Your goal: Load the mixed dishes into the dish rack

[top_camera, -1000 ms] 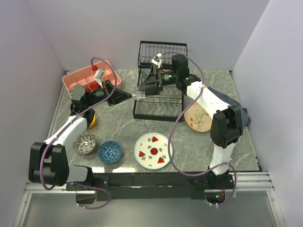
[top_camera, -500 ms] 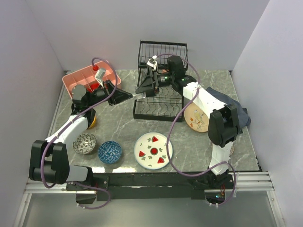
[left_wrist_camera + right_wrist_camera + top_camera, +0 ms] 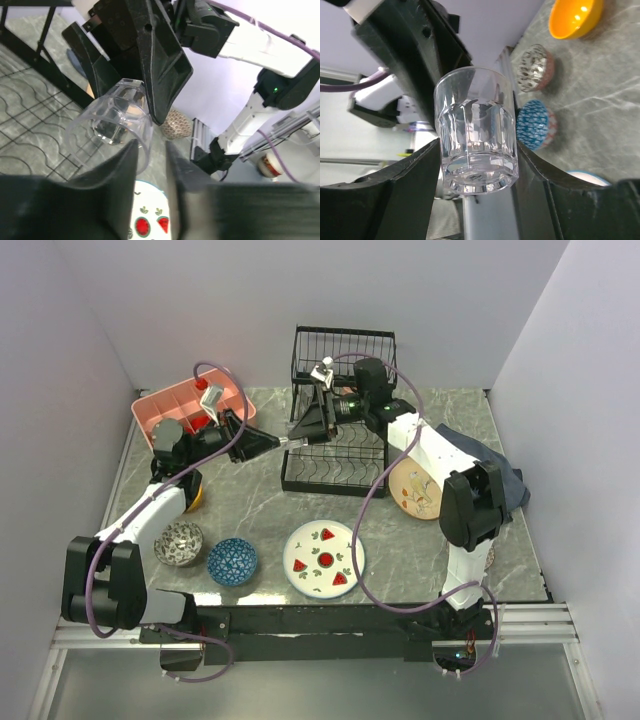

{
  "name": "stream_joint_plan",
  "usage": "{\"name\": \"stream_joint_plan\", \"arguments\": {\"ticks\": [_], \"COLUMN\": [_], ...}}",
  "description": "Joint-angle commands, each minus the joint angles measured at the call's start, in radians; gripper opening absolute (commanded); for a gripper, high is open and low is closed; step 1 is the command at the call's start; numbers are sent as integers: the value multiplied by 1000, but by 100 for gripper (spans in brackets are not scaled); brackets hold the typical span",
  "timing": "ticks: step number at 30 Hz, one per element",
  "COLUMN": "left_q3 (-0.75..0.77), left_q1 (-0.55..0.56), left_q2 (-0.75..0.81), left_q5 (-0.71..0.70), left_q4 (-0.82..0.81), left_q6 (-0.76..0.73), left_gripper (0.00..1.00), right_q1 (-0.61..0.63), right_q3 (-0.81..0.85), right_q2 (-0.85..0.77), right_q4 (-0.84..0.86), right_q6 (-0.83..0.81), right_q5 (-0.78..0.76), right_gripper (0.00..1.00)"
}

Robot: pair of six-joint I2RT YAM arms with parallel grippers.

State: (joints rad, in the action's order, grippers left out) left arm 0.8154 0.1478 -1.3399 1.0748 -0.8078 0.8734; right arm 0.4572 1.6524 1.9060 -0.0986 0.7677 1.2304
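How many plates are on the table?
2: the watermelon plate near the front edge, and the bird plate right of the dish rack, partly hidden.

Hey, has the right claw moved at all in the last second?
Yes. Holding the clear glass, the right claw has shifted only very slightly, staying at the dish rack's left edge, beside the left claw.

Your clear glass is smooth, glossy and faceted; the right pincer gripping it looks like matt black plastic. You have a black-coated wire dish rack, a shiny glazed orange bowl and a grey, marble-veined tabletop.
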Motion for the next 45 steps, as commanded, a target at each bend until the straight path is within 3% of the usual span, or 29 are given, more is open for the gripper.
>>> {"name": "stream_joint_plan", "arguments": {"ticks": [1,4,8,9,13,18,23,29,35,45], "left_q3": [34,60,122,154,171,111,110,79,51,50], "left_q1": [4,4,-1,-2,-19,-71,-128,-186,-203,-215], "left_q2": [11,16,31,47,106,188,220,219,211,179], "left_q5": [-25,-52,-29,-26,-49,-49,-52,-47,-41,-30], "left_q4": [62,168,369,486,669,671,713,636,611,573], "left_q6": [-65,-129,-316,-361,-553,-554,-603,-545,-528,-505], "left_gripper": [41,57,64,66,68,69,69,69,69,70], "right_q1": [-2,-5,-28,-41,-49,-51,-43,-3,32,61], "right_q3": [84,136,210,230,458,561,641,593,609,671], "right_q2": [-51,-61,-67,-62,39,114,205,252,320,464], "right_q4": [-122,-266,-497,-544,-856,-1035,-1145,-1144,-1061,-928], "right_q6": [-186,-324,-535,-583,-902,-1143,-1365,-1579,-1688,-1846], "right_q5": [-66,-130,-244,-268,-477,-730,-888,-1111,-1285,-1450], "right_gripper": [46,44,43,43,40,37,34,31,32,34]}}
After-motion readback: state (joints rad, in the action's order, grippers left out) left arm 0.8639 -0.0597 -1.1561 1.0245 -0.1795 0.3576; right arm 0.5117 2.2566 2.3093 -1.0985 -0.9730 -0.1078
